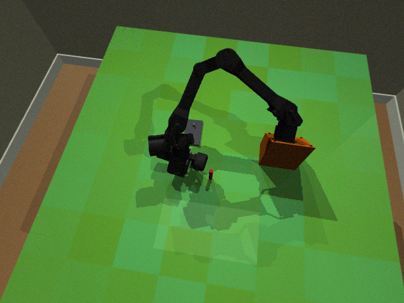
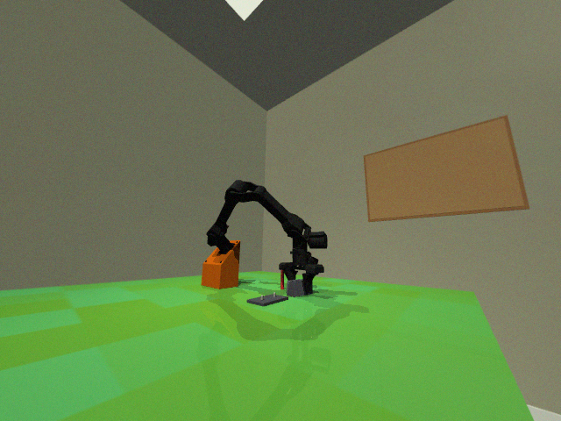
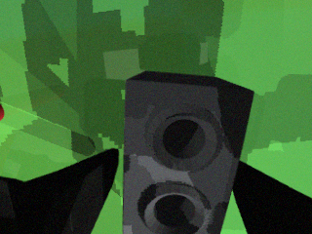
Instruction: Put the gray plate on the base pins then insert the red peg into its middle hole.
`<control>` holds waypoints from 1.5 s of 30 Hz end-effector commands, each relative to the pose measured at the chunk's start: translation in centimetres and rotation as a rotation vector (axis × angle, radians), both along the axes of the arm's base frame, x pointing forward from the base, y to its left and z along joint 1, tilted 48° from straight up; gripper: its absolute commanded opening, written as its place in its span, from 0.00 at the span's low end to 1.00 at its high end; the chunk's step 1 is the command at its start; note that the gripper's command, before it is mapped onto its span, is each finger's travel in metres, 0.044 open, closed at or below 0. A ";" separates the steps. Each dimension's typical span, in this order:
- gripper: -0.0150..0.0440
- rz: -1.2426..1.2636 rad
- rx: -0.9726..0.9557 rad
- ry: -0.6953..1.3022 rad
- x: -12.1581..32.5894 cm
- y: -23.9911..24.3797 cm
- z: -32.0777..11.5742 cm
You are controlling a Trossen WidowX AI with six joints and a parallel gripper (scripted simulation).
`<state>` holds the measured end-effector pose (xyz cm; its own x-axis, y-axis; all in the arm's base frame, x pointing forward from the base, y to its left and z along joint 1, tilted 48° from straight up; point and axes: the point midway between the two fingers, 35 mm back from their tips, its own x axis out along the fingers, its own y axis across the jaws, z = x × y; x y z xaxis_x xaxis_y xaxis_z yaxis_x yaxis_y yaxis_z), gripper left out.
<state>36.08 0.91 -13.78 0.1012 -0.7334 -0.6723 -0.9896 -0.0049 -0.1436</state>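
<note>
The gray plate (image 2: 296, 288) (image 3: 171, 97) is a thick block between the gripper's fingers, low at the table. Two of its holes show in the wrist view; the top view has it hidden under the gripper. My gripper (image 2: 300, 287) (image 3: 175, 162) is partly closed around the plate's sides. A thin gap shows beside the left fingertip in the wrist view, so it is still open. The dark base (image 1: 197, 135) (image 2: 267, 302) lies flat beside the plate, its two pins bare in the exterior view. The red peg (image 1: 210, 174) (image 2: 282, 280) (image 3: 1, 112) stands upright beside the gripper.
The orange pedestal (image 1: 286, 154) (image 2: 220, 274) carries the arm and stands on the green checked table (image 1: 140, 277) (image 2: 158, 362). The peg is close to the gripper's side. Shadows of the arm cross the table.
</note>
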 end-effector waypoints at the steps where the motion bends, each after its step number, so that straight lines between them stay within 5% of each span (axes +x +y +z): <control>1: 0.51 0.002 -0.005 0.005 -0.1 -0.1 -0.2; 3: 0.42 0.002 -0.005 0.005 -0.1 -0.1 -0.2; 18: 0.25 0.002 -0.005 0.005 -0.1 -0.1 -0.2; 45: 0.25 0.006 0.010 0.006 -0.7 6.0 4.1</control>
<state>35.32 6.27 -10.38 0.0969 -0.7311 -0.6753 -0.9917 -0.0133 -0.1279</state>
